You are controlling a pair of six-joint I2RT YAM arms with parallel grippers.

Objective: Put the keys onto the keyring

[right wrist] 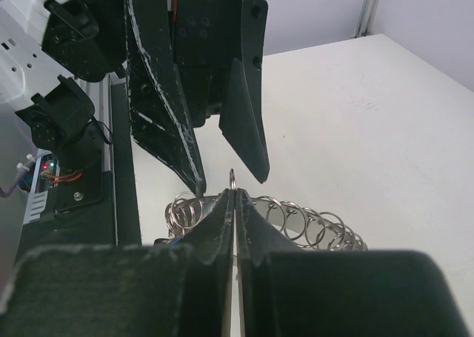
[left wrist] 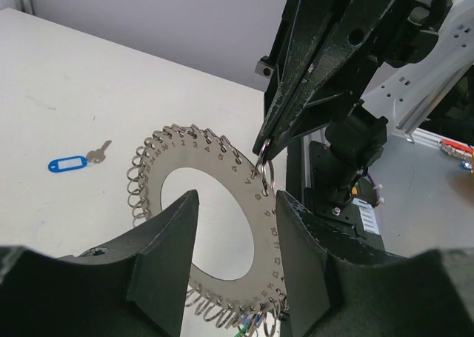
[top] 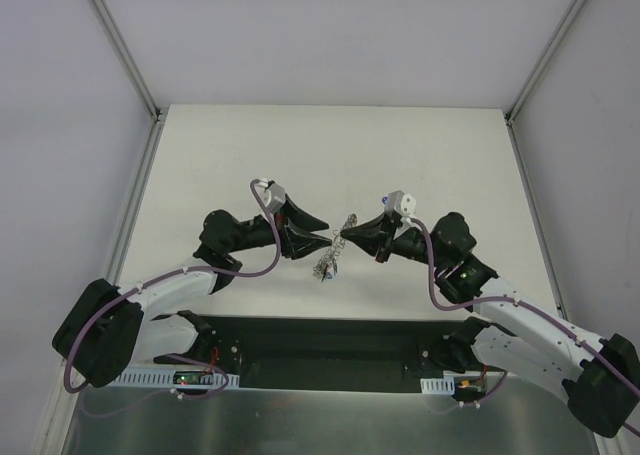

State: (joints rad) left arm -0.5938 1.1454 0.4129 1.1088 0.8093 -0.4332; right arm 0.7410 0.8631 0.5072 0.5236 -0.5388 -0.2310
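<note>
The keyring (left wrist: pixel 172 158) is a flat numbered silver disc with an open centre and many small wire loops round its edge. It hangs in the air between the two arms (top: pixel 325 265). My right gripper (right wrist: pixel 235 192) is shut on one small loop at the disc's edge, also seen as right gripper (left wrist: pixel 265 163). My left gripper (left wrist: pixel 237 196) is open, both fingers on one side of the disc (right wrist: pixel 326 229), not pressing it. Blue and green keys (left wrist: pixel 255 322) dangle from the loops at the bottom. Another key with a blue tag (left wrist: pixel 68 163) lies on the table behind my right gripper.
The white table (top: pixel 330 155) is bounded by grey walls with metal rails at left and right. A black base plate (top: pixel 320 350) with the arm mounts and wiring runs along the near edge.
</note>
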